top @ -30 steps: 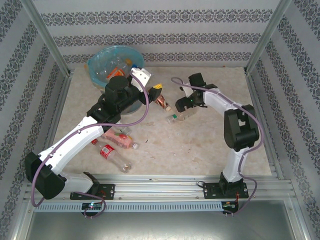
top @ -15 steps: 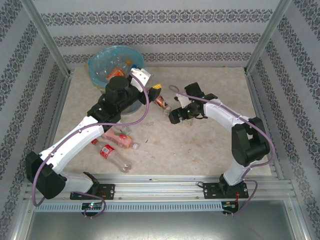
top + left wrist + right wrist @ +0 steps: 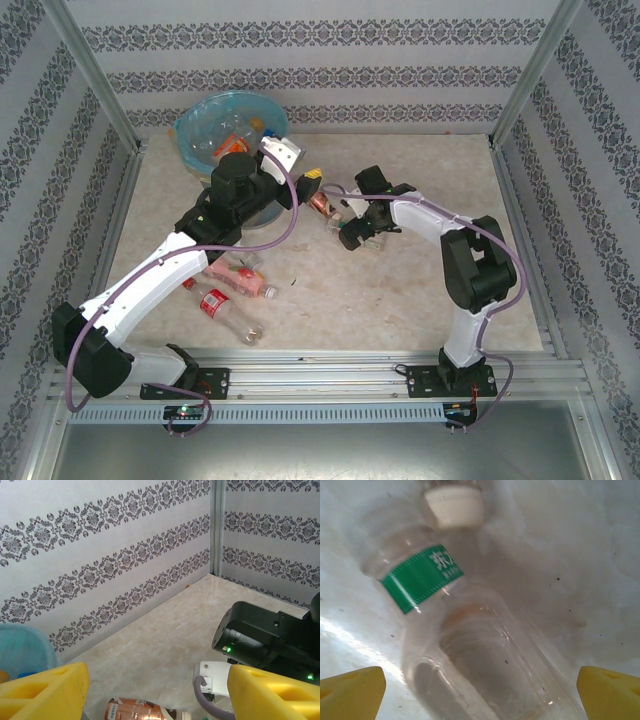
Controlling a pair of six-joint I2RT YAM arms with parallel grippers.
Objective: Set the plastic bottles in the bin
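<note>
Right gripper hangs low over a clear green-labelled bottle lying mid-table; yellow fingertips are spread wide to either side of it, nothing gripped, and its neck points away from the wrist. Left gripper sits just beside the bin, jaws apart and empty, with a copper-labelled bottle lying below between them. The bin already holds several bottles; a pink bottle and a red-labelled bottle lie on the table by the left arm.

Damask-striped wallpaper walls enclose a beige marbled tabletop.
</note>
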